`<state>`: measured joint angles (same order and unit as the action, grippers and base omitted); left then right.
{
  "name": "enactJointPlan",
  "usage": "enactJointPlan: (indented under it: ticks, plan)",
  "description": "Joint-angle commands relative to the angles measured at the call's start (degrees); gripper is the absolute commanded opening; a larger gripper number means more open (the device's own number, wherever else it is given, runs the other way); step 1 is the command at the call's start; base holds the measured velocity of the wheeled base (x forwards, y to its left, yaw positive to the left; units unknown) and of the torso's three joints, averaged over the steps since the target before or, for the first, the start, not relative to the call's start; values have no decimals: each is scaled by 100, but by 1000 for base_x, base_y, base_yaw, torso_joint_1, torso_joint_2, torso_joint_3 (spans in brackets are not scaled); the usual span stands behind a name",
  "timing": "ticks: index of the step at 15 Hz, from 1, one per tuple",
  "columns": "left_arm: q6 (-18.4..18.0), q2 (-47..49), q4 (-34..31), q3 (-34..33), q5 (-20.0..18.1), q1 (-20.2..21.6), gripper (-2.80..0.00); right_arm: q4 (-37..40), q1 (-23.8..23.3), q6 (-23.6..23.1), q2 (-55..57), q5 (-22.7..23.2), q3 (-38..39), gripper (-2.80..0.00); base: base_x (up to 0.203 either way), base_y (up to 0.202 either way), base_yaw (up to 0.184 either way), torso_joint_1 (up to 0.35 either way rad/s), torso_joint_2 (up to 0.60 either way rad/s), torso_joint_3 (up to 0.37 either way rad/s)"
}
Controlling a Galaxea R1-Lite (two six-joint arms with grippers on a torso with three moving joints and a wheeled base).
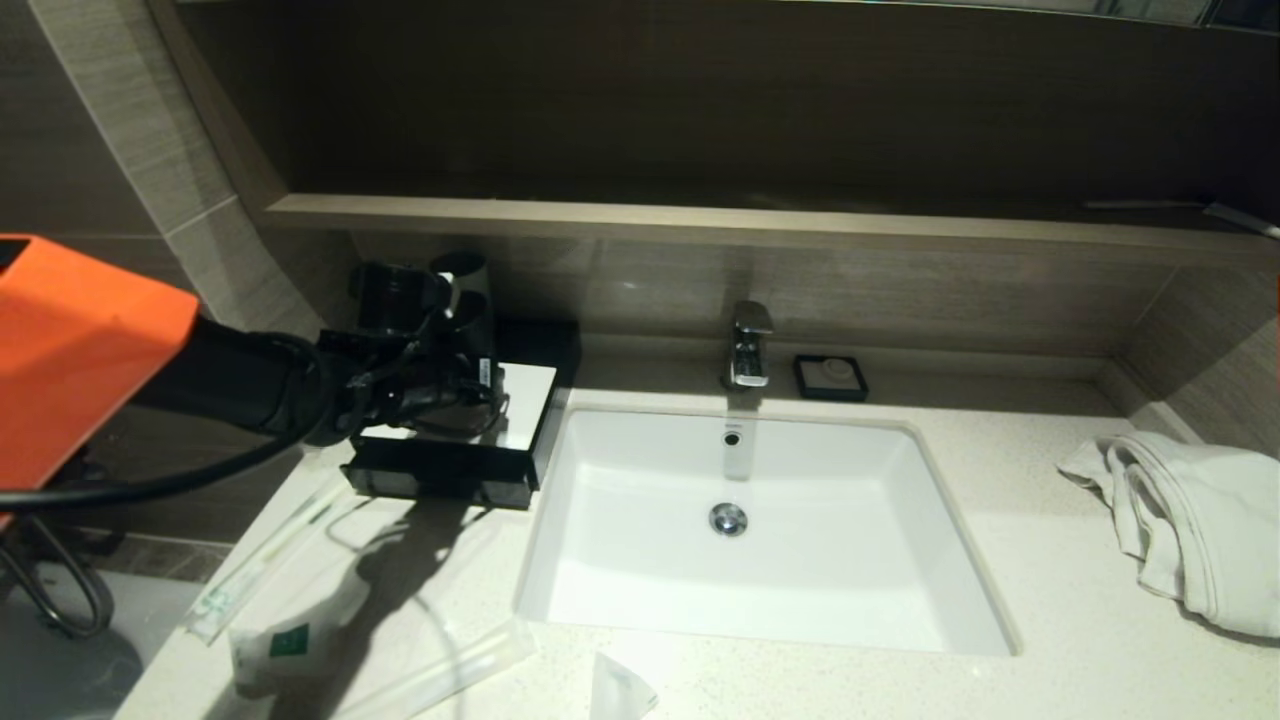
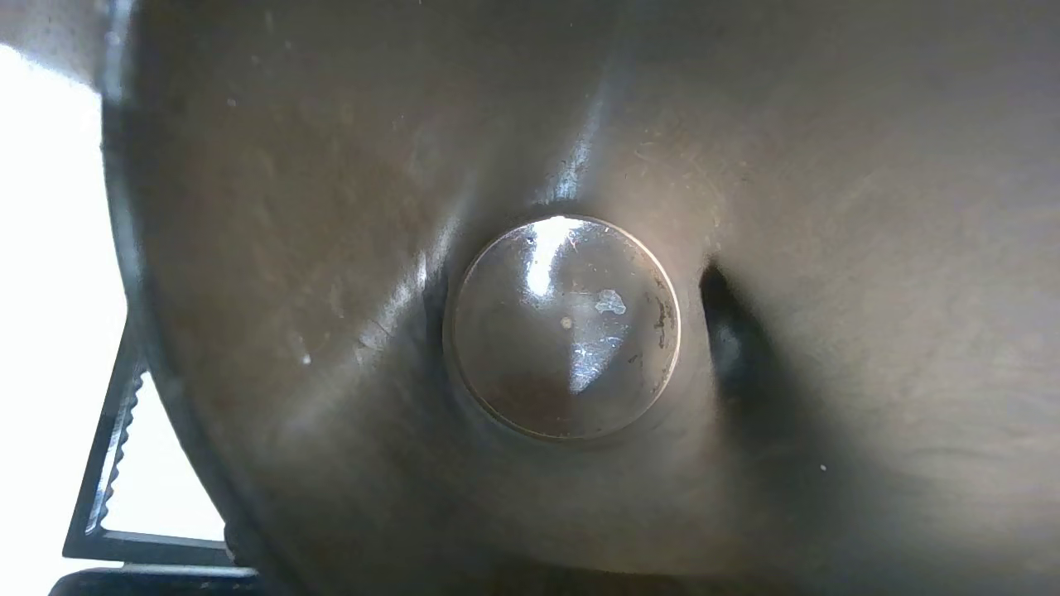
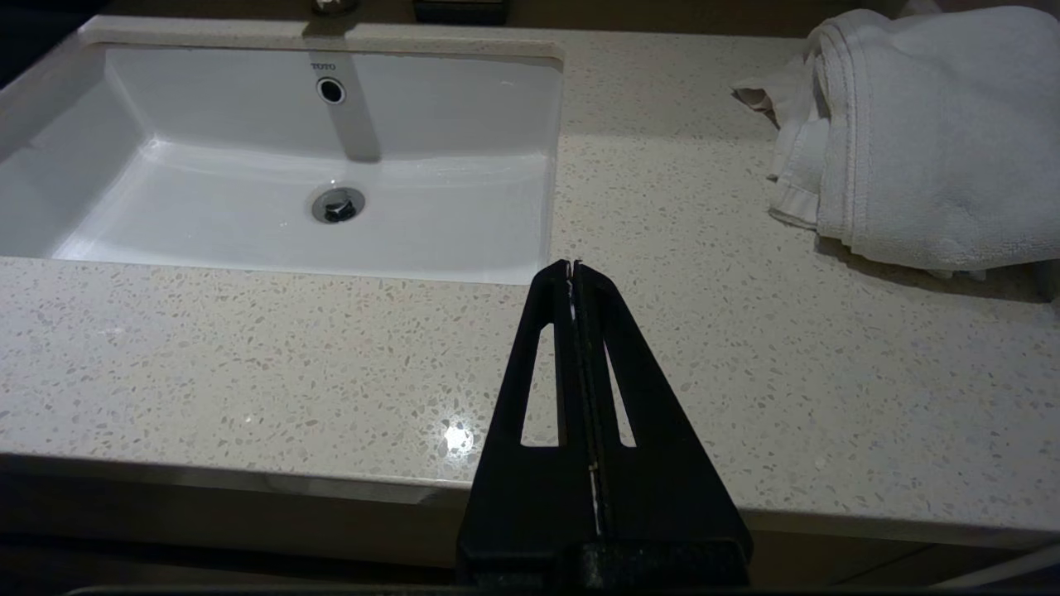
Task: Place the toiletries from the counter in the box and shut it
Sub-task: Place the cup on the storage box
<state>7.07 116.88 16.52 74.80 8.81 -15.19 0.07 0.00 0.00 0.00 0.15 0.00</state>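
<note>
**Left arm over the box, packets still on the worktop**

The left jaws (image 1: 455, 385) seem to grasp a dark cup (image 1: 462, 290) above the box (image 1: 440, 470). The packets (image 1: 290, 640) lie nearer the robot, lengthwise front to back. The right jaws (image 3: 573, 277) rest clenched, empty.

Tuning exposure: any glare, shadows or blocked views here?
Head view: the left arm throws a shadow on the counter across the toiletries; glare on the box top. Left wrist view: the dark cup in the left gripper fills the picture, with a blown-out white edge. Right wrist view: even light, one small glint on the counter.
</note>
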Motion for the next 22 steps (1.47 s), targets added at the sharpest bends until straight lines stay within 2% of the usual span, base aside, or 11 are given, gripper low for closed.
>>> enactJointPlan:
  ticks: [1, 19, 22]
  plan:
    - [5, 91, 12, 35, 6, -2, -280, 1, 0, 0, 0, 3, 0, -280, 0, 0, 0, 0, 0, 0]
    - [5, 691, -217, 1010, 6, -17, -280, 1, 0, 0, 0, 3, 0, -280, 0, 0, 0, 0, 0, 0]
    - [5, 775, -436, 1281, 4, -19, -280, 1, 0, 0, 0, 3, 0, -280, 0, 0, 0, 0, 0, 0]
